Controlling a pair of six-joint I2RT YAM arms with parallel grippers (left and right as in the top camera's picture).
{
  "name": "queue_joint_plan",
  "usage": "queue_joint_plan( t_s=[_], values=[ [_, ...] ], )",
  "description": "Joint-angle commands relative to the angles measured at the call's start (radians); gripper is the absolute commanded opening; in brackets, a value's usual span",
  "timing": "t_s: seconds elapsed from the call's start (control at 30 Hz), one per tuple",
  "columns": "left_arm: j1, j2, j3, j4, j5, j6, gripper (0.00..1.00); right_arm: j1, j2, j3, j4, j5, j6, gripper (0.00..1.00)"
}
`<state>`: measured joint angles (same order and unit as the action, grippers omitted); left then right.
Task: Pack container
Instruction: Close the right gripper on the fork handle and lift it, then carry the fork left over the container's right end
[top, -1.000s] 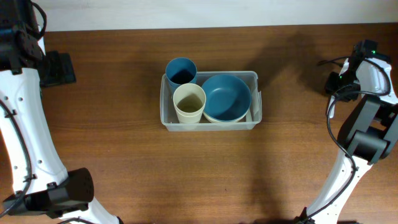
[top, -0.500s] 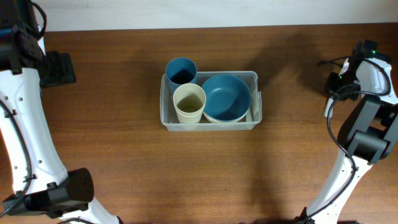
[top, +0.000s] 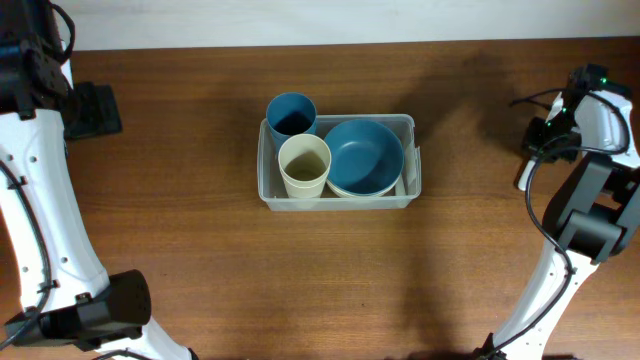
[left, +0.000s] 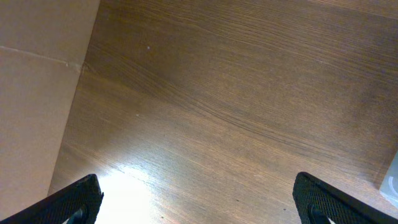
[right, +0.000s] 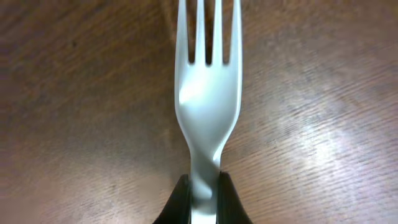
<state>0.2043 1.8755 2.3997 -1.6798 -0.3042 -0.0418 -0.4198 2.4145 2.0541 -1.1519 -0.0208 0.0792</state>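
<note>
Sitting mid-tabletop, well apart from both arms, the clear container (top: 340, 205) has its long axis running left to right, parallel to the tabletop's (top: 200, 250) far edge, open side up. Inside it, a cream cup (top: 304, 166) stands at the left, and a blue bowl (top: 363, 155) is nested on a cream bowl (top: 342, 191) at the right. A blue cup (top: 291, 114) sits at the far left corner; whether it is fully inside I cannot tell. The right hand (right: 204, 196) is clamped on the handle of a white fork (right: 208, 106), tines pointing away from it. The left hand (left: 199, 199) is spread wide and holds nothing. The wood is dark brown and grained, with a tan surface (left: 34, 93) past its edge.
</note>
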Motion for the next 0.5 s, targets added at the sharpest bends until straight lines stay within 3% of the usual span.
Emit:
queue_joint_plan(
  t_s=[0.0, 0.47],
  values=[
    [0.002, -0.025, 0.016, 0.002, -0.014, 0.002, 1.0, 0.0, 0.015, 0.12, -0.043, -0.003, 0.004, 0.04],
    [0.002, -0.025, 0.016, 0.002, -0.014, 0.002, 1.0, 0.031, 0.015, 0.793, -0.429, -0.286, 0.005, 0.04]
  ],
)
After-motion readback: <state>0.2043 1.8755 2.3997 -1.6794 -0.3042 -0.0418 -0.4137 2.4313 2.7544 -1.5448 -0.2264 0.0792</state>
